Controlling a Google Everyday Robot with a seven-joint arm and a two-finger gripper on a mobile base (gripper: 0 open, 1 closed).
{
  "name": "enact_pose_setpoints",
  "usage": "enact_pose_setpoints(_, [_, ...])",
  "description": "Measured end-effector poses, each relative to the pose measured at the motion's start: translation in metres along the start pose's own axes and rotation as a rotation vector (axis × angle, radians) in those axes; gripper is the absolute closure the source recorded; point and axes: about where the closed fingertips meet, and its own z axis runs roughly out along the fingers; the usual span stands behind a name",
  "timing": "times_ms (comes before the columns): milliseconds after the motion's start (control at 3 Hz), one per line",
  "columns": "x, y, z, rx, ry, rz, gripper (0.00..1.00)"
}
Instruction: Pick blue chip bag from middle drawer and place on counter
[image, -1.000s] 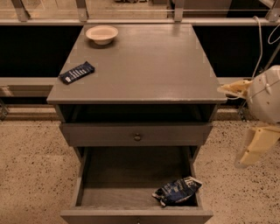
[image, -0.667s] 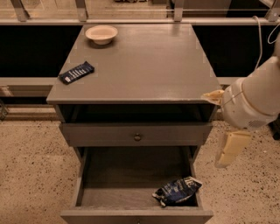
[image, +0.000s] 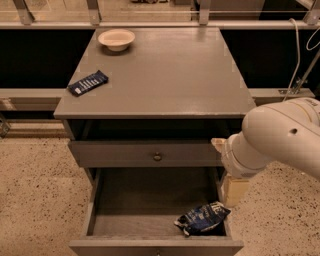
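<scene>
Blue chip bag (image: 202, 218) lies crumpled on the floor of the open middle drawer (image: 145, 197), in its front right corner at the lower centre of the frame, close against the right wall and the front rim; the counter (image: 165, 75) fills the upper middle of the frame, with a pale bowl (image: 116, 39) at its upper left and a flat dark bar wrapper (image: 88, 82) near its left edge. The step in hand looks like the approach to the grasp; to do it well the gripper (image: 222, 173) should drop inside the right wall, not onto it, and close across the bag's bulging middle rather than its thin crimped edge. The white arm (image: 285, 135) comes in from the right edge of the frame, its wrist turned downward beside the drawer's right side, just above and right of the bag; the jaws appear spread wide and hold nothing.
</scene>
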Motion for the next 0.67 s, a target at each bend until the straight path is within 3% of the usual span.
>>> enact_pose_setpoints(333, [0.000,-0.001,0.000,0.002,-0.001,0.000,0.00])
enact_pose_setpoints(667, [0.001,0.006,0.011,-0.001,-0.034,-0.067,0.00])
